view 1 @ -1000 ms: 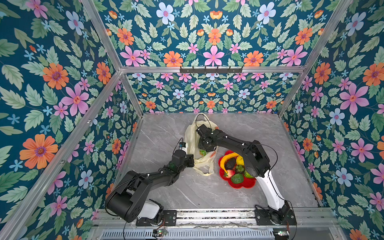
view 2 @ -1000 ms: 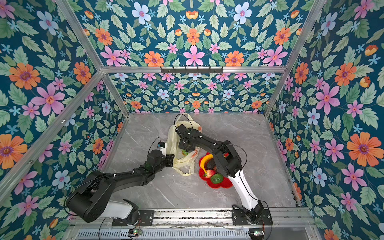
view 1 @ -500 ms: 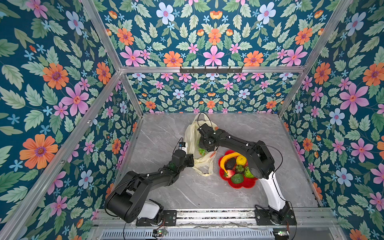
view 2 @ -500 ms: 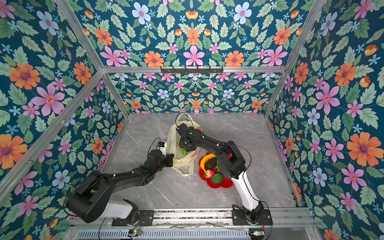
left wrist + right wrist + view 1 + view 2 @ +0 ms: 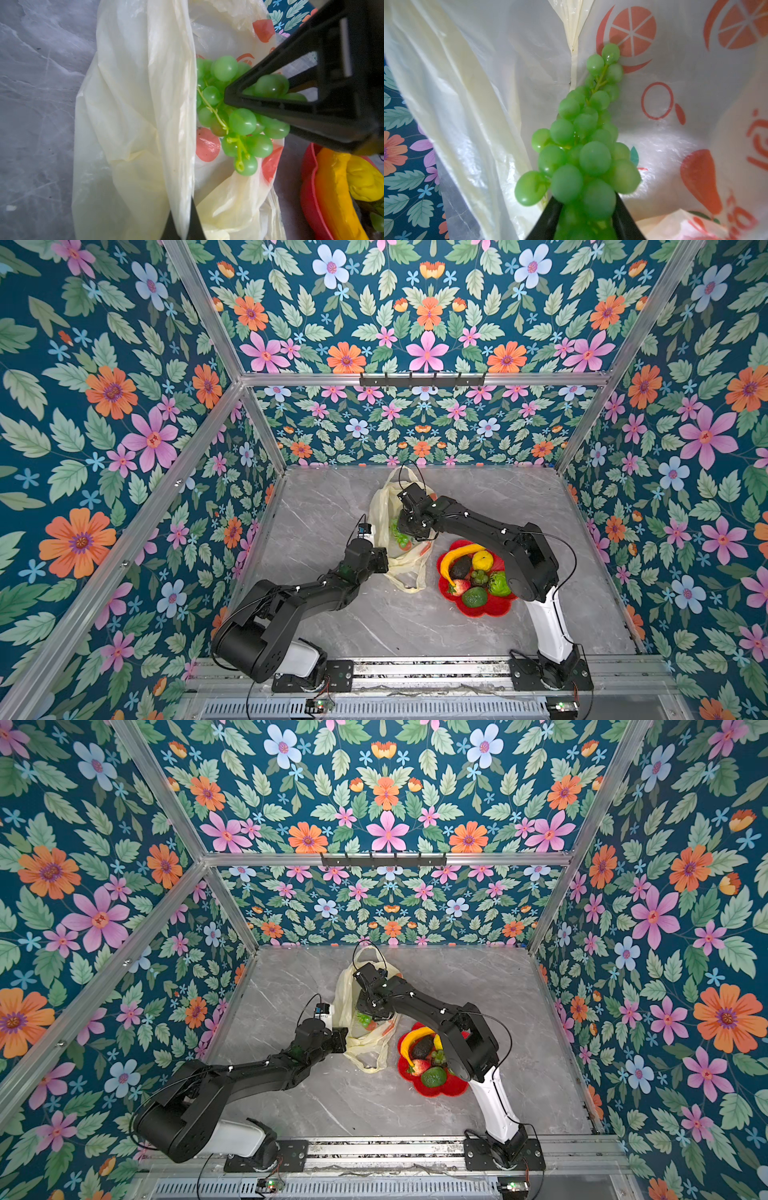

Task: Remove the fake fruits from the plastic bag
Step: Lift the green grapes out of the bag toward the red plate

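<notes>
So the right gripper [image 5: 586,212] has just narrowed onto the grapes [image 5: 583,145], which sit down inside the bag [image 5: 135,124], toward the table [image 5: 324,506] back edge. Meanwhile the left gripper [image 5: 182,226] pinches the bag's rim. Next is probably lifting them out.

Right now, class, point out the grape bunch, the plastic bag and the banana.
grape bunch [image 5: 595,158]: right wrist view, a grape in mid-cluster.
plastic bag [image 5: 133,124]: left wrist view, its folded cream side.
banana [image 5: 332,187]: left wrist view, middle of its body.
</notes>
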